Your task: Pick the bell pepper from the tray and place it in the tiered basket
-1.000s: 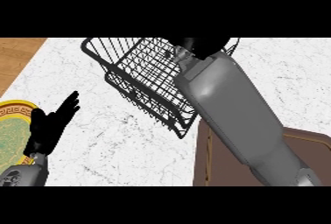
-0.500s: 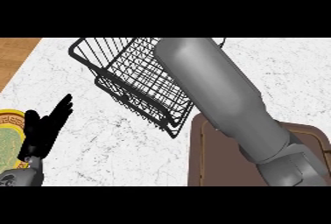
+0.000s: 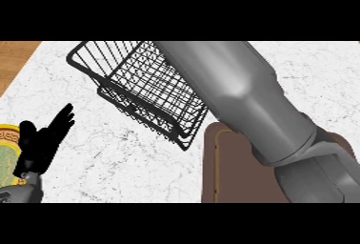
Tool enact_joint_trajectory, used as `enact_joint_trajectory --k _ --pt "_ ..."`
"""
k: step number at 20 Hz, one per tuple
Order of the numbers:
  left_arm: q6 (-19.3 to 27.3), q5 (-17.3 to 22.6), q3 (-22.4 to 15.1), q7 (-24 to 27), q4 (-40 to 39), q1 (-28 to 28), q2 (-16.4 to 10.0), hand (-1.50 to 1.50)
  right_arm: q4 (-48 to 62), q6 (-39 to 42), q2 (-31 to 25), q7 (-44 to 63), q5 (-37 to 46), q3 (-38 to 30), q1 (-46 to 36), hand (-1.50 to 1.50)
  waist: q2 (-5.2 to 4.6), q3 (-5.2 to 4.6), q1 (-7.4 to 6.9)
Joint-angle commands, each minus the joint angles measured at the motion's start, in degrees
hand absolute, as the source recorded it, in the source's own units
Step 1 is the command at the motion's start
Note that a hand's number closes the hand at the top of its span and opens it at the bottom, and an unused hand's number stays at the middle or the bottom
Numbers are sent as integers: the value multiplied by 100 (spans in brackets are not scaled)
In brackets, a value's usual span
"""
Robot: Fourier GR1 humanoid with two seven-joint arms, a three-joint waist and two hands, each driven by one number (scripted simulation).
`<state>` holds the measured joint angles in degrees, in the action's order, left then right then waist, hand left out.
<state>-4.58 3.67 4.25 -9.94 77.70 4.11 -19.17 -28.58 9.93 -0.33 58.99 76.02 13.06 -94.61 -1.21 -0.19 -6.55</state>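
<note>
Right forearm (image 3: 235, 100) has swung further across the tiered basket (image 3: 130, 78) than a second ago. The right hand is now past the view's top edge, so I can't tell whether it's spread or clamped. The bell pepper isn't visible: none on the bare part of the tray (image 3: 228, 176), so it's presumably in that hidden hand. The left hand (image 3: 41, 145) rests spread beside the plate (image 3: 5, 143).

Risks: an off-target release sends the pepper off the rim and rolling across the counter (image 3: 119, 167), or the forearm nudges the basket.

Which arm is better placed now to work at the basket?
Right, likely: its forearm stretches across the basket, hand out of view. The left hand rests open at the left edge.
</note>
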Motion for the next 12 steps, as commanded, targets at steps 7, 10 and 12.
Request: enact_joint_trajectory --k 7,10,12 --pt "93 -130 -32 72 -167 -75 100 0 1023 554 31 992 -1193 -808 -242 150 15 -12 115" --pt "121 -37 -5 -187 154 -65 103 0 1331 479 31 1281 -1385 -967 -117 -150 55 1 143" --pt "14 23 92 101 -10 -253 67 0 1433 210 30 1722 -1382 -1057 -280 -150 42 -8 137"
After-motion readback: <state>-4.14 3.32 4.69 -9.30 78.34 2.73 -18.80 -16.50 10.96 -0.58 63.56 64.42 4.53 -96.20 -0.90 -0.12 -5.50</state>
